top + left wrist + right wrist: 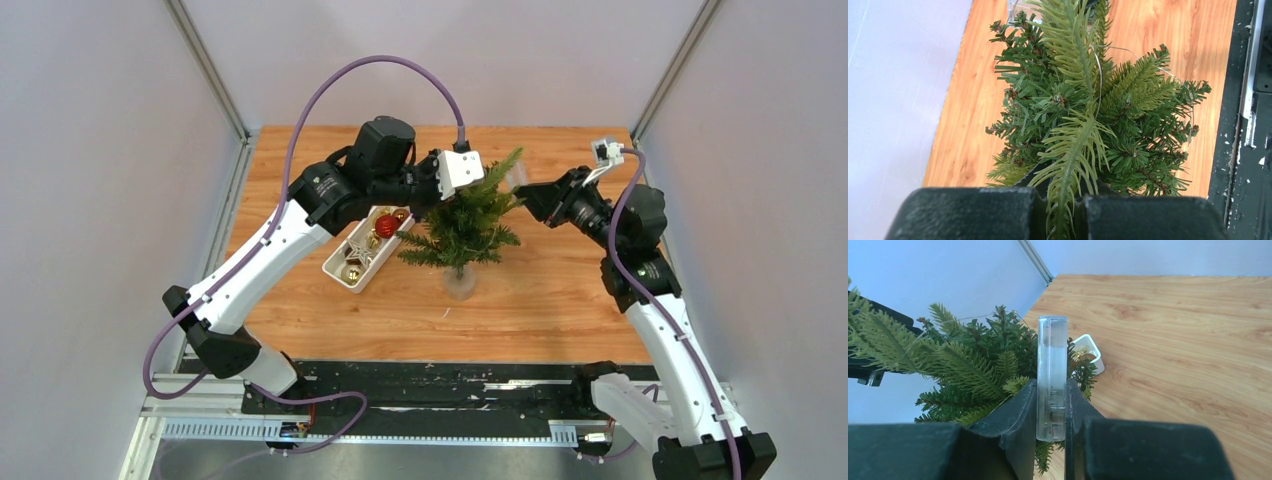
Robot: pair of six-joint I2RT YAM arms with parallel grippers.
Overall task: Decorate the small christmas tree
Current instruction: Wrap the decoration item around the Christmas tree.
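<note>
The counter (560,310) is pale orange wood grain. At the centre of the top view the small christmas tree (462,225) stands on it, a fir of bushy plastic needles in dark and lighter green, its thin trunk set in a clear round base (460,283).

Just left of the tree lies a long white tray (333,263). It holds a glossy red ball (387,225) and gold baubles (352,271).

The left end effector (1064,210) is pinched narrow on a light-green sprig of the tree (1073,110), and a thin wire (1099,75) runs through the needles.

The right end effector (1050,410), at the upper right, grips a clear plastic piece (1051,370) seen edge-on. The piece is flat and smooth, and sits just beside the branches (973,365).
</note>
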